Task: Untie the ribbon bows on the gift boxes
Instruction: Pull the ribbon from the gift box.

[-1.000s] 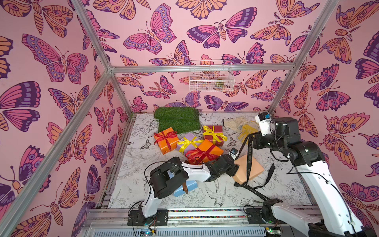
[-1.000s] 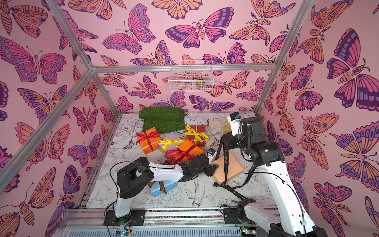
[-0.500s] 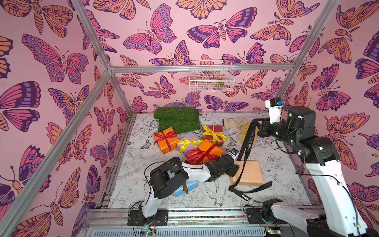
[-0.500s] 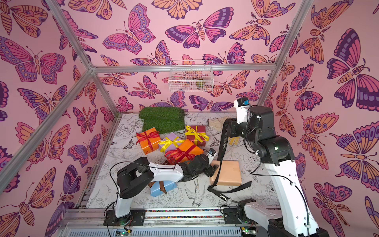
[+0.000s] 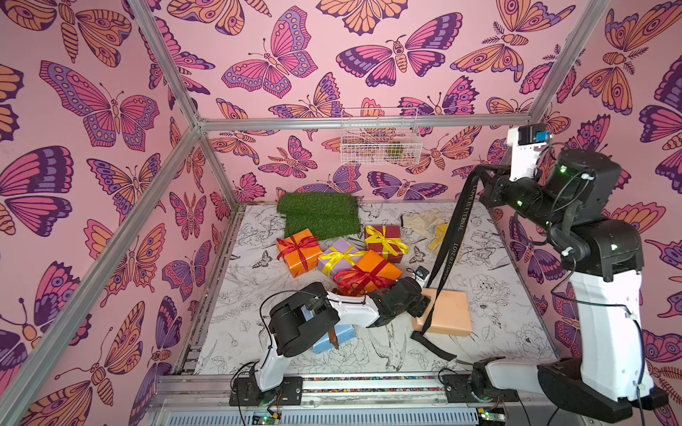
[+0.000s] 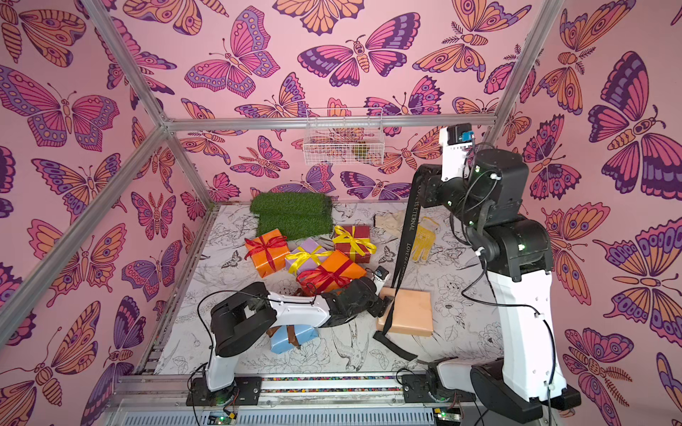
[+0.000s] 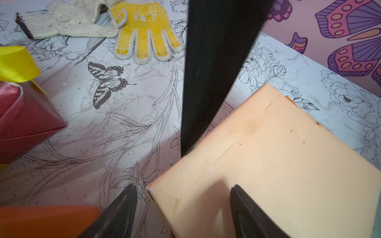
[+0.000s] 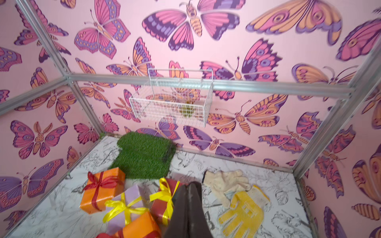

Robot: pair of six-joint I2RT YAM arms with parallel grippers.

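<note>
Clenching LOVE IS ETERNAL ribbon (image 5: 455, 228), right fingers (image 8: 181, 210), left fingers (image 7: 123, 208) astride box (image 7: 278, 164), grip unclear

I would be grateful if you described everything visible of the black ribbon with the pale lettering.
The black ribbon is a narrow, flat, satin-looking band printed with pale capitals, LOVE IS ETERNAL. It is untied, with no bow. The shut right gripper pinches its upper end high above the table, and it slants down taut to the edge of the peach box. Its loose tail lies on the table in front of the box.
</note>
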